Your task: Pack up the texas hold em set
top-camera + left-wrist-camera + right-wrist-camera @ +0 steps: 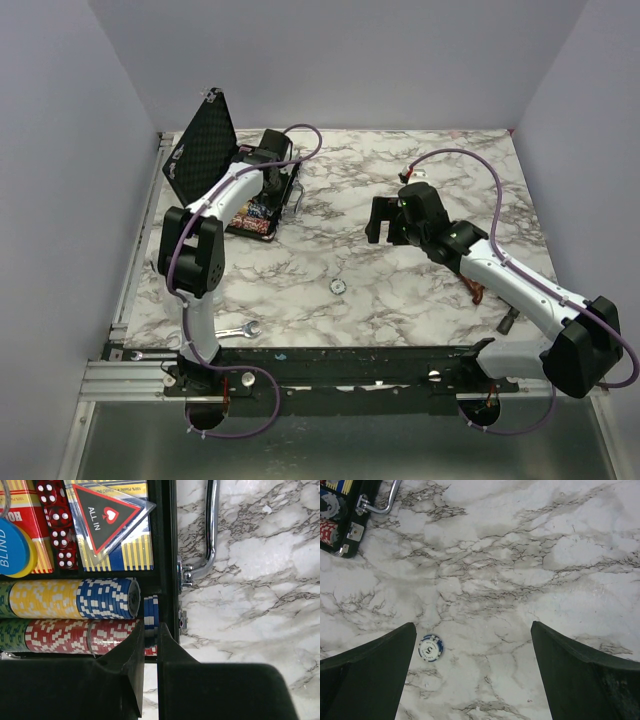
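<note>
Inside the case (164, 540), blue chips (151, 609) are pinched by the left end effector (150, 625); the right end effector (472, 624) is spread wide.

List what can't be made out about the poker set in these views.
- Top view: the left arm covers most of the open case, so its contents are hidden.
- Left wrist view: the fingers of the left hand hide whether it grips the blue chips between them.
- Left wrist view: the BLIND chip is cut off by the left edge.
- Top view: the loose chip is too small to read.
</note>
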`<state>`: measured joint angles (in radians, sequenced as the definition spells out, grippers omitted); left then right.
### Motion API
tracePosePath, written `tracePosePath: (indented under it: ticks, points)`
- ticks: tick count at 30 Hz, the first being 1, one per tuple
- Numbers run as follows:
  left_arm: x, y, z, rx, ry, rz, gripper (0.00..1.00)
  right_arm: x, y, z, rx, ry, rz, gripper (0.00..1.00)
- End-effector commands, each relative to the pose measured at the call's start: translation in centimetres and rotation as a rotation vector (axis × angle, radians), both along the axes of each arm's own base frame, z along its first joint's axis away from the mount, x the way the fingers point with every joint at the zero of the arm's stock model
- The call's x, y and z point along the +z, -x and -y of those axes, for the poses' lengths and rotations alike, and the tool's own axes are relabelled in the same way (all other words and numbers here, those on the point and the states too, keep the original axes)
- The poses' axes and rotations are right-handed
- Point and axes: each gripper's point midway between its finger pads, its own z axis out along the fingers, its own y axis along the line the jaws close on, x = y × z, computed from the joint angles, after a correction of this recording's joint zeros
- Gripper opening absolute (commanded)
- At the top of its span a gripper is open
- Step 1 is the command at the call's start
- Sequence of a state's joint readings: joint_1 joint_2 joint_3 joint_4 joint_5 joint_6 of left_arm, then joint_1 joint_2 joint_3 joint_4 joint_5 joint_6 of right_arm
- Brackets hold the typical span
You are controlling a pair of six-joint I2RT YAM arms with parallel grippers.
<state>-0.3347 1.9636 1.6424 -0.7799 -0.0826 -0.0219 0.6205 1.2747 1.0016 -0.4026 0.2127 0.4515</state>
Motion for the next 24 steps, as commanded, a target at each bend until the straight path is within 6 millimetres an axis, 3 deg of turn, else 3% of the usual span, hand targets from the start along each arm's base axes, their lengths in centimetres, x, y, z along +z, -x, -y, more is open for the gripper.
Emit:
tracePosePath:
  ticks: [1, 11, 24]
  points:
    - [0.1, -1.8, -0.9, 0.030, -0.028, 0.023, 0.00, -0.3, -0.1, 0.0, 0.002, 0.009, 0.015, 0.99]
    - [-1.0, -2.2, -1.7, 0.077, -0.041, -0.017, 0.00, -0.6, -0.1, -0.1, 0.009, 0.010, 0.008, 0.99]
    - [-1.9, -2.1, -2.6, 0.117, -0.086, -0.042, 0.19, -0.7, 0.1, -0.3, 0.017, 0.006, 0.002, 0.99]
